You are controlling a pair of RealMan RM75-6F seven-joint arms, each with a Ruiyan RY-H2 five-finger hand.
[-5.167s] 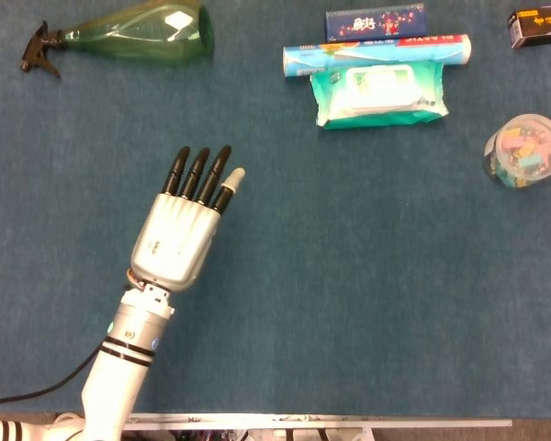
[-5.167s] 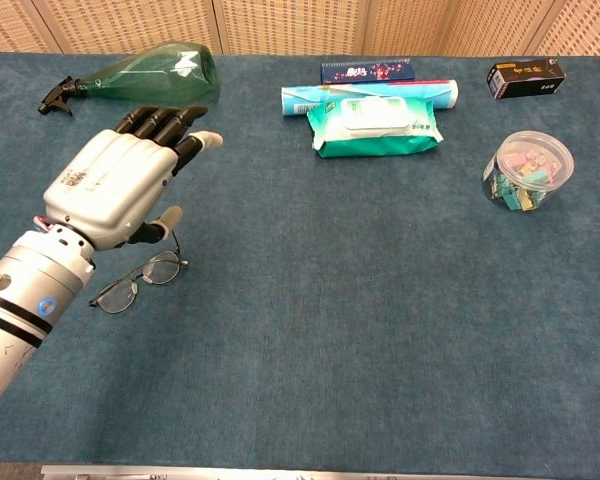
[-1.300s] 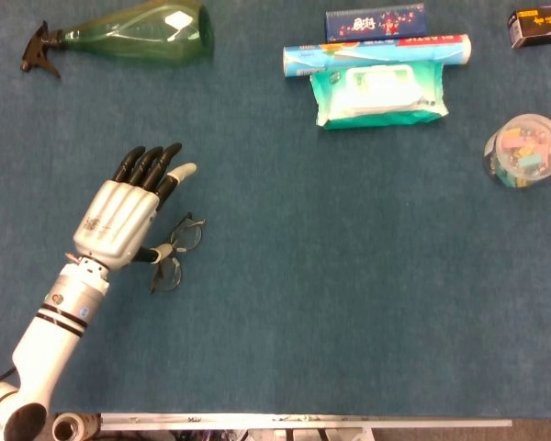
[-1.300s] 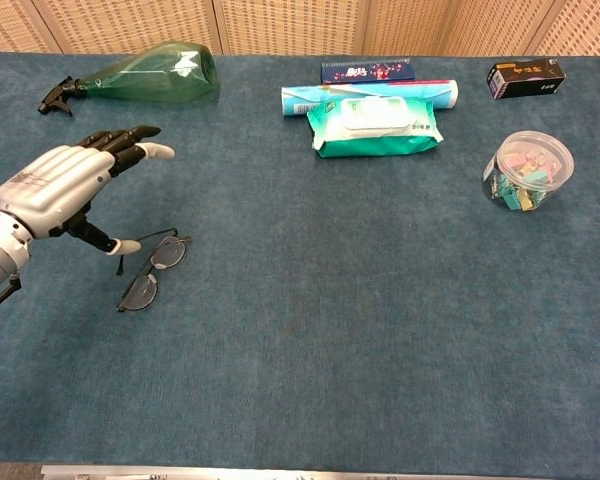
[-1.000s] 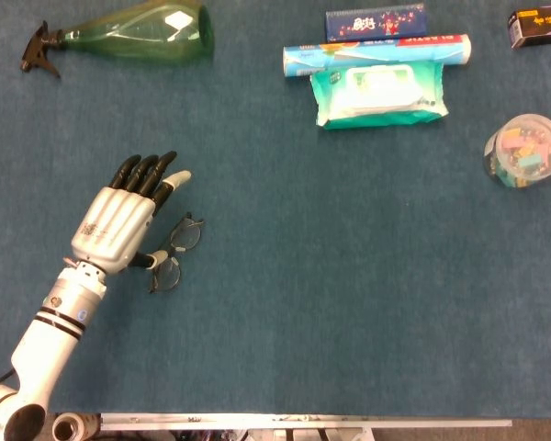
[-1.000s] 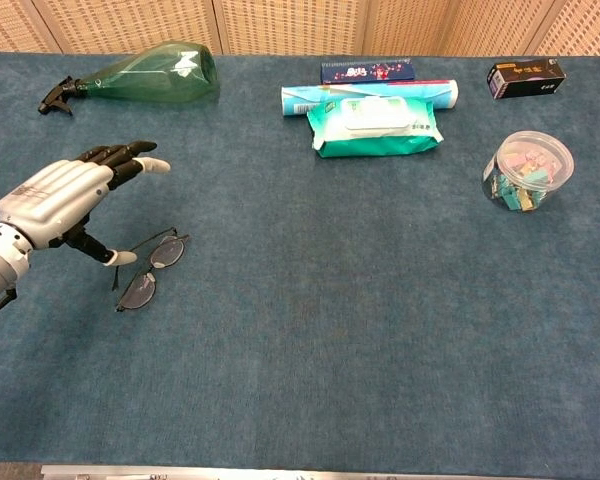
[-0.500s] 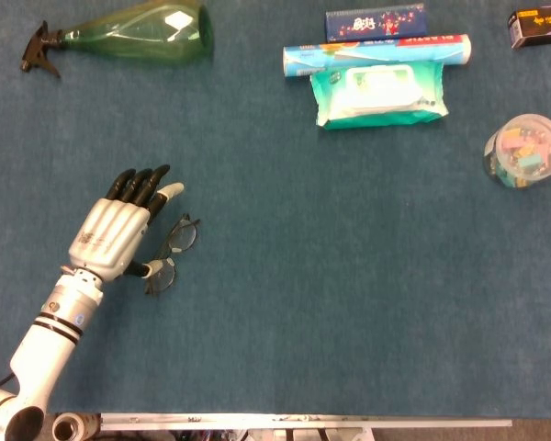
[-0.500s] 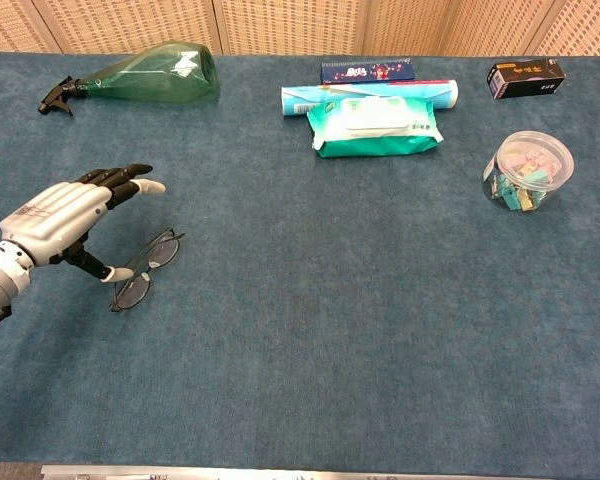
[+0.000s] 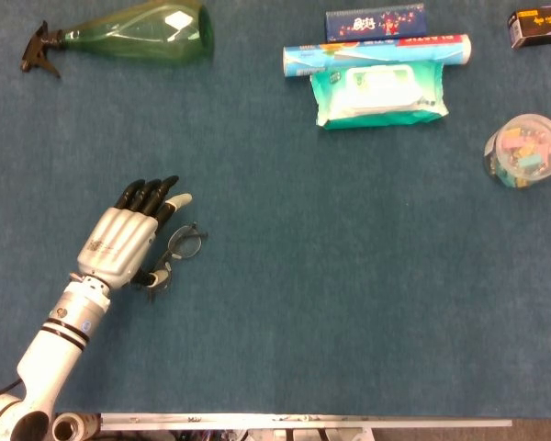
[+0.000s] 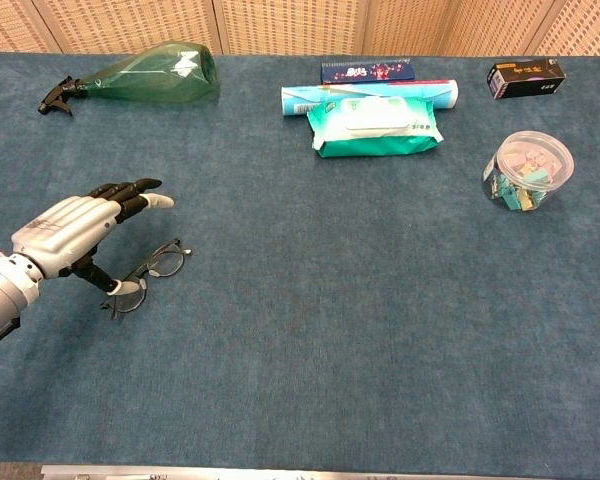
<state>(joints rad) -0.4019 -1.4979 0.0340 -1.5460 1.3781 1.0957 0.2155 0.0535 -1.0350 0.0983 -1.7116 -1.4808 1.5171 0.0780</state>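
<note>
Thumb of my left hand touches the thin wire-rimmed glasses on the blue tabletop; fingers spread, nothing gripped. Pinch and lift already done.

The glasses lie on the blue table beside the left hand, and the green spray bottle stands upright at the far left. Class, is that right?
Not quite. The green spray bottle lies on its side, not upright; the chest view shows this plainly. The rest holds: the glasses lie on the blue table beside the left hand, and the bottle is at the far left.
</note>
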